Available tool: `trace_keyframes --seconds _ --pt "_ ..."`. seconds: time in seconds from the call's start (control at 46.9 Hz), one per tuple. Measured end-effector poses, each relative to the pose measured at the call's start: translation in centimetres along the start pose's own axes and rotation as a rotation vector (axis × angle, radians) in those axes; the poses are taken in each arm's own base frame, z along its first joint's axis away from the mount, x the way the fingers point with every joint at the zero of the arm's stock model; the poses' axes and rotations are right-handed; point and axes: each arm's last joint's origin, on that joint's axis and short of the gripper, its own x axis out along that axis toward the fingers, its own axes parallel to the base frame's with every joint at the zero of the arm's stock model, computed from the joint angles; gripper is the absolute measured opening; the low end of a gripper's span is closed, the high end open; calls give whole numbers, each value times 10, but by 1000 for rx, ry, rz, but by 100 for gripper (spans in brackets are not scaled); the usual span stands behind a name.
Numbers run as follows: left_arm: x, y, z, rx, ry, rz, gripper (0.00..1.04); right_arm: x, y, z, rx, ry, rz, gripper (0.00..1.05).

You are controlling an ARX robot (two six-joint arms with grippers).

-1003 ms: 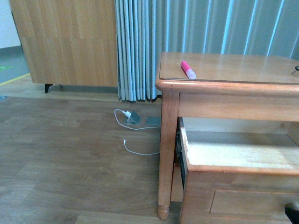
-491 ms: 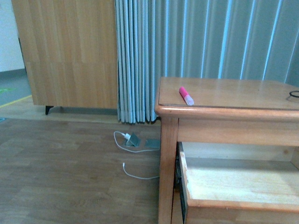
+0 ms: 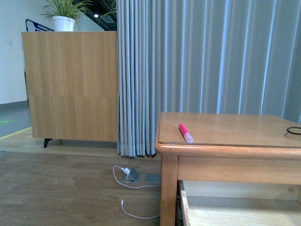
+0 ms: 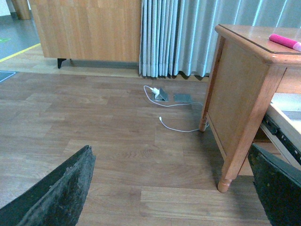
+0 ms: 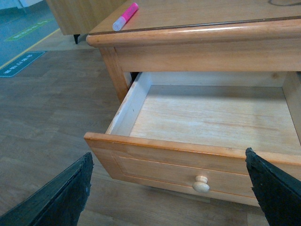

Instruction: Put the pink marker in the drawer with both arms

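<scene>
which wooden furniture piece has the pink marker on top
The nightstand with the pulled-out drawer; the pink marker lies near its front edge. The taller cabinet carries a potted plant.

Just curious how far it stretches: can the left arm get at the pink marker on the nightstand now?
Probably yes. The pink marker lies alone near the left edge of the nightstand, nothing over it; the left tool is open but not yet close.

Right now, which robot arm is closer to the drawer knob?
Right. The right gripper is just in front of the open drawer, with the knob between its spread jaws. The left gripper is over the floor beside the nightstand.
</scene>
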Motion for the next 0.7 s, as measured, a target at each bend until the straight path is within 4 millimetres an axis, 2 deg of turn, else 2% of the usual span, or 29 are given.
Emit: trace_keyframes --seconds 0.149,0.235,0.277,0.363,0.427,0.491,0.704 --pt "0 0 0 0 0 0 99 1 1 -1 -18 -13 -22 95" --pt "0 0 0 0 0 0 99 2 5 -7 -101 -173 -192 81" --pt "0 0 0 0 0 0 99 0 7 -10 -120 -236 -258 71" --pt "0 0 0 0 0 0 99 -2 7 -12 -126 -250 -287 90" --pt "0 0 0 0 0 0 99 -1 7 -13 -126 -246 -286 98" --pt "0 0 0 0 0 0 99 -1 7 -13 -128 -246 -285 96" --pt "0 0 0 0 0 0 99 -1 7 -13 -129 -246 -285 96"
